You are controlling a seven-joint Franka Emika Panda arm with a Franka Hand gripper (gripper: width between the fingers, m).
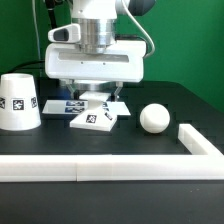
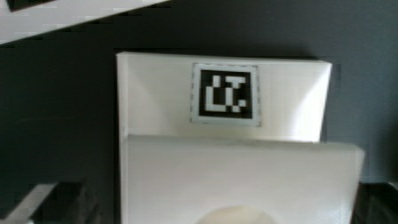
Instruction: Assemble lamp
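step: grasp lamp base, judged | claw (image 1: pixel 96 98) low over base (image 1: pixel 97 121), open | base on table (image 1: pixel 150 146) between shade (image 1: pixel 18 101) and bulb (image 1: pixel 153 117), touching neither | advice: centre jaws across 2 opposite edges, square to tag (image 2: pixel 222 94), close gently

I see a flat green wall (image 1: pixel 20 30) closing off the back of the scene. In front of it, the black table (image 1: pixel 40 145) fills my view, matte with a faint sheen under even light. A long white border rail (image 1: pixel 100 170) runs along its near edge and turns back at the exterior view's right. The marker board (image 1: pixel 62 103) lies flat toward the back.
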